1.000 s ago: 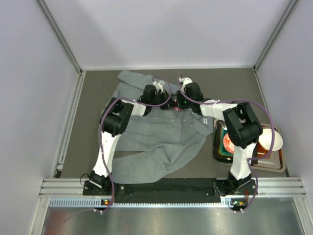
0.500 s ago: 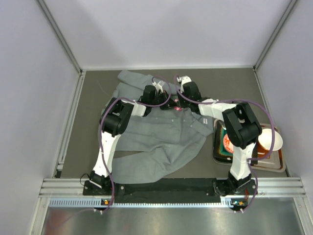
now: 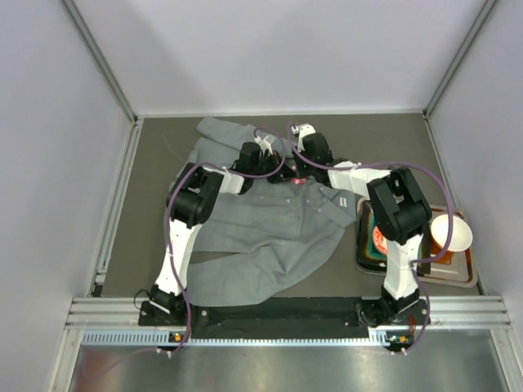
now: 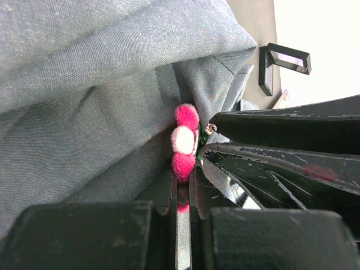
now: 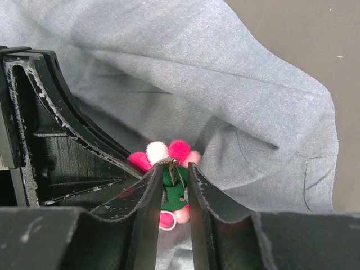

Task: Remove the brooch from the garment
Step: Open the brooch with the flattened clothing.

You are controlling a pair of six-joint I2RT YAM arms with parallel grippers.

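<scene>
Where the grey garment (image 5: 253, 112) rumples, left tool (image 4: 181, 175) pinches the fuzzy pom-pom brooch (image 4: 184, 140), right tool part open at it.

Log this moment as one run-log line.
phase: unpinning | left gripper: shut on pink flower-shaped brooch | right gripper: part open around its green backing | brooch: against rumpled grey button-up shirt

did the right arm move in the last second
Yes, slightly: the right arm has swung its elbow left, away from the cup on the tray, so more of the cup shows.
</scene>
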